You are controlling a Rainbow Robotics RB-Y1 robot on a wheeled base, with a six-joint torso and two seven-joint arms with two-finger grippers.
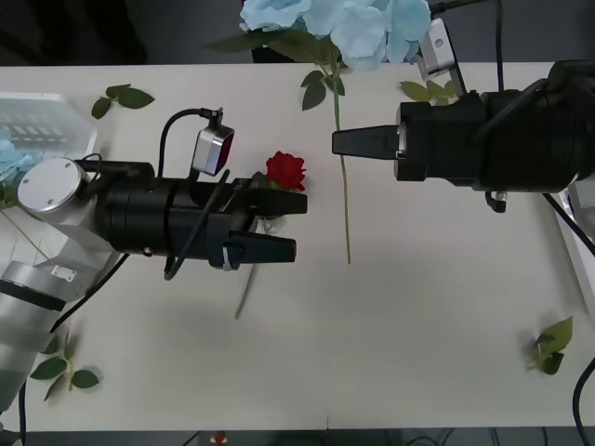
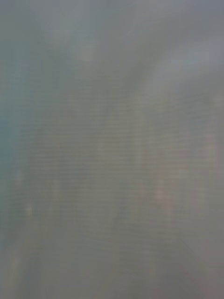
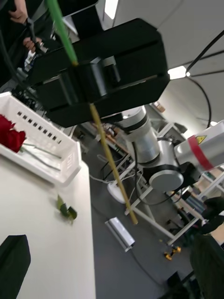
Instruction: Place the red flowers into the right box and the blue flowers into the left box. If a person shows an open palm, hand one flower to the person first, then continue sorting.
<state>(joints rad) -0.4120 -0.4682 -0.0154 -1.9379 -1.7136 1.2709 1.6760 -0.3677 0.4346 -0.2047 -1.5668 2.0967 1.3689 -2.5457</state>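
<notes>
My right gripper point(image 1: 337, 141) reaches in from the right and is shut on the thin stem of a blue flower point(image 1: 358, 23), whose pale bloom is at the table's far edge. In the left wrist view the same right gripper point(image 3: 102, 70) clamps that stem point(image 3: 112, 173), which hangs free below it. My left gripper point(image 1: 284, 226) stands open over the table's middle, just beside a red flower point(image 1: 285, 170) lying there with its stem running under the fingers. The left box point(image 1: 46, 116) holds a blue flower point(image 1: 11, 158). The right box point(image 3: 56, 149) holds red flowers point(image 3: 11, 135).
Loose green leaf sprigs lie at the far left point(image 1: 121, 96), behind the right arm point(image 1: 432, 90), at the near right point(image 1: 555, 344) and the near left point(image 1: 65, 372). The right box's rim point(image 1: 584, 209) shows at the table's right edge. The right wrist view is a grey blur.
</notes>
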